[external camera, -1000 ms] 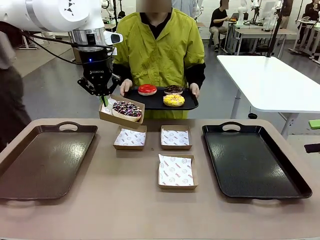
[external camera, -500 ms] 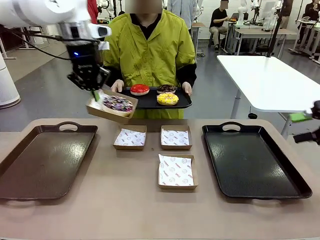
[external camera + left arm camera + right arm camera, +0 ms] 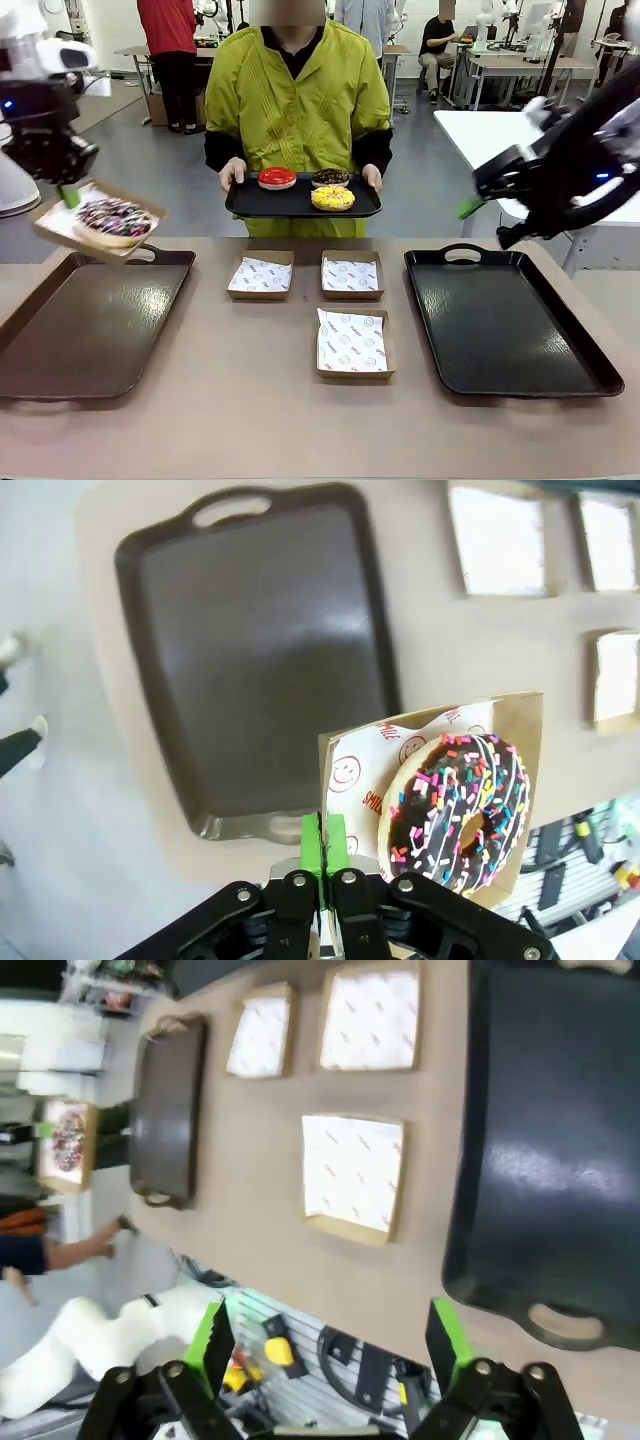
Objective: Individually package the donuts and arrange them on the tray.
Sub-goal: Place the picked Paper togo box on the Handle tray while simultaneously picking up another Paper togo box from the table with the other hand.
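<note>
- The left gripper (image 3: pixel 68 197) has swung away from the person (image 3: pixel 300 90) over the last second. It was in front of the person's serving tray (image 3: pixel 300 206); now it hangs high over the near half of the left tray (image 3: pixel 70 330).
- It is clenched on the rim of a cardboard box (image 3: pixel 55 222). In the left wrist view its green pads (image 3: pixel 312 850) pinch the paper-lined edge with no gap between them.
- The sprinkled chocolate donut (image 3: pixel 112 217) rides in that box, in the air and tilted, high above the tray's near right corner. It has not been set down yet.
- The right gripper (image 3: pixel 486 222) has come into the front view from the right. It is released, with nothing between its jaws, and hovers high, toward the near side and left of the right tray (image 3: pixel 520 320).
- The red donut (image 3: pixel 277 178), dark chocolate donut (image 3: pixel 330 177) and yellow donut (image 3: pixel 333 198) sit as before on the serving tray, which the person holds with both hands.
- Three empty boxes (image 3: pixel 352 343) wait on the table (image 3: pixel 250 420), between the two trays.
- We judge the first donut is packaged and about to be placed, leaving three to box.
- The tilt is the risk: the donut could slide unless the box is levelled before it is lowered.
</note>
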`<state>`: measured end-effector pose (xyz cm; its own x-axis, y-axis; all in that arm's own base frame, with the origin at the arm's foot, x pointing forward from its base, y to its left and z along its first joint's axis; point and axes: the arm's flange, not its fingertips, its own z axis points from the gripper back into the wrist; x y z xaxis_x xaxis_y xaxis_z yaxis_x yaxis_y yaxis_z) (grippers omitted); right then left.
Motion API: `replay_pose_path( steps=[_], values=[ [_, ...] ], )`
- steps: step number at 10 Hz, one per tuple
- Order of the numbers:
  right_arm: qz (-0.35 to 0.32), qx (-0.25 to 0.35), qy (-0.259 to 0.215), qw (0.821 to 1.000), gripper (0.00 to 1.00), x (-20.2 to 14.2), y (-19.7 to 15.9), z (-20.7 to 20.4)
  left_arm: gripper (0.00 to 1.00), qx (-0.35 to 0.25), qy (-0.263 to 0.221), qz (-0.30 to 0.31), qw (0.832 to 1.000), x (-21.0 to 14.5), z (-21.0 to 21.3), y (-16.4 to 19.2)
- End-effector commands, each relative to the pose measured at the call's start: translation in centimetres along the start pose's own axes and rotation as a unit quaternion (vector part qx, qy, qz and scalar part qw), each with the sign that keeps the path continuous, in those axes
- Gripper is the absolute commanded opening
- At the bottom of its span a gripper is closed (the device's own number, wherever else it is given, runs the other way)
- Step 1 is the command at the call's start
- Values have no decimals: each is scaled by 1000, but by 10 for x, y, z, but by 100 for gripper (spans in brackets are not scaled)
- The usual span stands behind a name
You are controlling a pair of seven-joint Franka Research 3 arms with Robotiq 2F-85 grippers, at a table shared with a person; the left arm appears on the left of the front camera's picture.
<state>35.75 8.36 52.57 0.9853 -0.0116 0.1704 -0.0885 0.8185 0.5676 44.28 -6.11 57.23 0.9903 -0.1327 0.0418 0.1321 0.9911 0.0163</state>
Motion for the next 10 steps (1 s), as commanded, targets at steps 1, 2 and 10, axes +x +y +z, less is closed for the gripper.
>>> replay_pose_path(
  steps=[1,2,10],
  values=[
    [-18,-68,50,996,100,23,17,-35,1,18,-7,-10,1000,-14,-31,18],
    [-18,-97,59,993,100,26,28,-56,1,19,-4,-12,1000,-20,-46,28],
    [1,-131,71,989,100,9,53,-111,1,10,14,16,1000,-33,-93,47]
  ],
)
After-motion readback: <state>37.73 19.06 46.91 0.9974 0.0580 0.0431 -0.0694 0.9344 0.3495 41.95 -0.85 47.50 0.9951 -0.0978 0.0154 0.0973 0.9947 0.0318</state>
